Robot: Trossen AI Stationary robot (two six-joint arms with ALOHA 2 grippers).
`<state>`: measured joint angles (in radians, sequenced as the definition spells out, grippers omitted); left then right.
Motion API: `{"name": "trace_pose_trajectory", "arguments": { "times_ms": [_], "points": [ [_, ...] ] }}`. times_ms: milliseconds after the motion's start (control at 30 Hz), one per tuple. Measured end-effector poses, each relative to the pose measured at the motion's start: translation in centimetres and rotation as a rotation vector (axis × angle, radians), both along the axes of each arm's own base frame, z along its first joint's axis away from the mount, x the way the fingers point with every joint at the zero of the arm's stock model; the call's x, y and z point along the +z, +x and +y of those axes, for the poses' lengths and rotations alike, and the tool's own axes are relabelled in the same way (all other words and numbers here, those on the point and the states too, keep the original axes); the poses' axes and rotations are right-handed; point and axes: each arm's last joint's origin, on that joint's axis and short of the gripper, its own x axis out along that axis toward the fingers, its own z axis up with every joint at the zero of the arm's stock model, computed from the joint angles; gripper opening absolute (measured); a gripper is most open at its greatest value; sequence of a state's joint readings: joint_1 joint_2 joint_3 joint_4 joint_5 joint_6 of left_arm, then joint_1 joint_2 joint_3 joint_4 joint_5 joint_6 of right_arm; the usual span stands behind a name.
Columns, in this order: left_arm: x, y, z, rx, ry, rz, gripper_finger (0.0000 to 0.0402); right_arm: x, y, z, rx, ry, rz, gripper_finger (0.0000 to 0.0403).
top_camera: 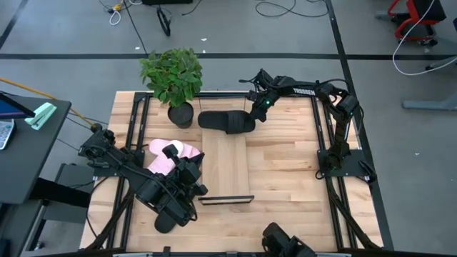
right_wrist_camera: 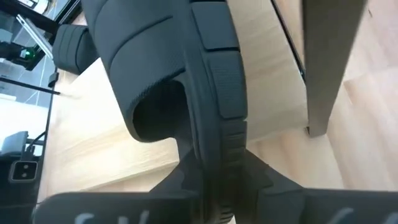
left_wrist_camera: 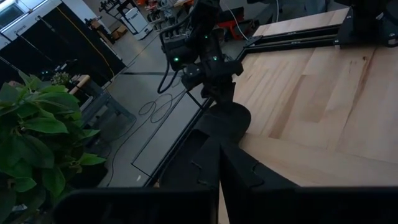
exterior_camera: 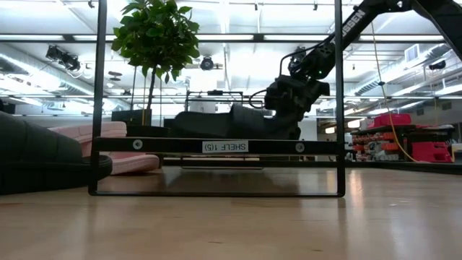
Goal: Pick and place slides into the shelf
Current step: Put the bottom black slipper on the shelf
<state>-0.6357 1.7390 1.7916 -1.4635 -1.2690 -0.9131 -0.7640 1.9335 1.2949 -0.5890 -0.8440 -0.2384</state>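
Pinching a black slide [top_camera: 227, 122] at the shelf's [top_camera: 227, 164] far end, the right end effector [top_camera: 255, 114] nears the tabletop's [top_camera: 285, 171] far edge, the left end effector's [top_camera: 194, 187] state unclear.

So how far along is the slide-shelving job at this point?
Early. No slide is released on the shelf yet. In hand: the right gripper is shut on a black slide lying across the shelf's far end. Left: the pink slides and another black slide on the table by the left gripper.
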Motion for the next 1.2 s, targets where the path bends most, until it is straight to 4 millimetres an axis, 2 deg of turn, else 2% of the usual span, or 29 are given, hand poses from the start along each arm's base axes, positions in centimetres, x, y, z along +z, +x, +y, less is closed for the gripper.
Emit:
{"name": "trace_pose_trajectory", "arguments": {
  "times_ms": [233, 433, 500, 633, 833, 1000, 1200],
  "points": [
    [0.0, 0.0, 0.0, 0.000, 0.000, 0.000, 0.0024, -0.1, -0.3, 0.5, 0.023, 0.057, 0.014, 0.0046],
    [0.0, 0.1, 0.2, 0.007, 0.000, 0.000, 0.0014, -0.1, -0.2, 0.3, 0.010, 0.028, 0.021, 0.0047],
    [0.0, 0.1, 0.2, 0.006, 0.000, 0.000, 0.0009, -0.2, -0.2, 0.3, 0.007, 0.015, 0.030, 0.0064],
    [0.0, 0.1, 0.2, 0.007, 0.000, 0.000, 0.0007, -0.2, -0.1, 0.2, 0.000, -0.012, 0.032, 0.0128],
    [0.0, 0.1, 0.2, 0.007, 0.000, 0.000, 0.0024, -0.3, 0.2, 0.3, -0.019, -0.084, 0.082, 0.0201],
    [0.0, 0.1, 0.2, 0.006, 0.000, 0.000, 0.0026, -0.4, 0.6, 0.5, -0.035, -0.177, 0.141, 0.0239],
    [0.0, 0.1, 0.2, 0.006, -0.002, 0.001, 0.0010, -0.4, 1.2, 0.7, -0.044, -0.251, 0.161, 0.0259]
  ]
}}
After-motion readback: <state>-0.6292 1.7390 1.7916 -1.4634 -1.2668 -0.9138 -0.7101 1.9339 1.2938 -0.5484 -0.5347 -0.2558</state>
